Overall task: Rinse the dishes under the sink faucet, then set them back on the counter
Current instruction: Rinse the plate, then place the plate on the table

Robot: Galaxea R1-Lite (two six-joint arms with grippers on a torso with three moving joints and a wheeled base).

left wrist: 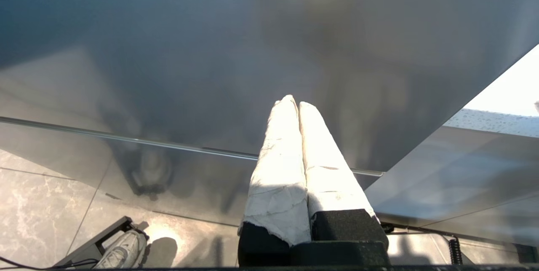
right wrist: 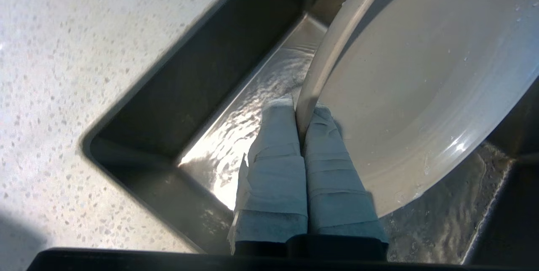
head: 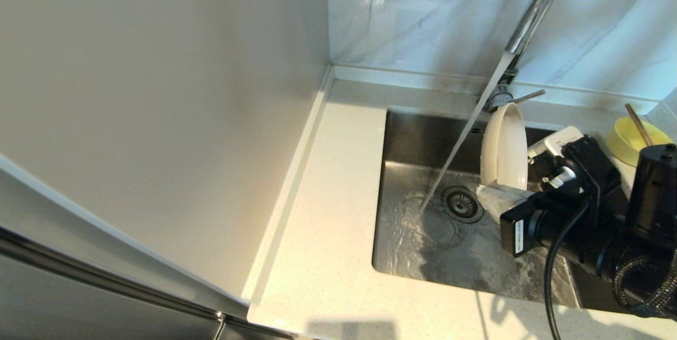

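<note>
My right gripper [head: 494, 192] is shut on the rim of the white plate [head: 505, 147], which it holds on edge over the steel sink [head: 418, 139], just right of the water stream. Up close in the right wrist view, the plate [right wrist: 421, 77] has its rim pinched between the taped fingers [right wrist: 273, 136] of this gripper [right wrist: 300, 113]. Water runs from the chrome faucet [head: 534, 12] and lands beside the drain strainer [head: 461, 203]. The pale-yellow bowl [head: 629, 139] sits on the counter at the far right with the brown chopsticks [head: 638, 123] in it. My left gripper [left wrist: 294, 104] is shut, empty and parked away from the sink.
The speckled counter [head: 328, 213] runs left of and in front of the basin. A plain wall panel [head: 158, 91] rises on the left and the marble-veined wall [head: 423, 12] stands behind the faucet. A steel cabinet front [left wrist: 210, 73] fills the left wrist view.
</note>
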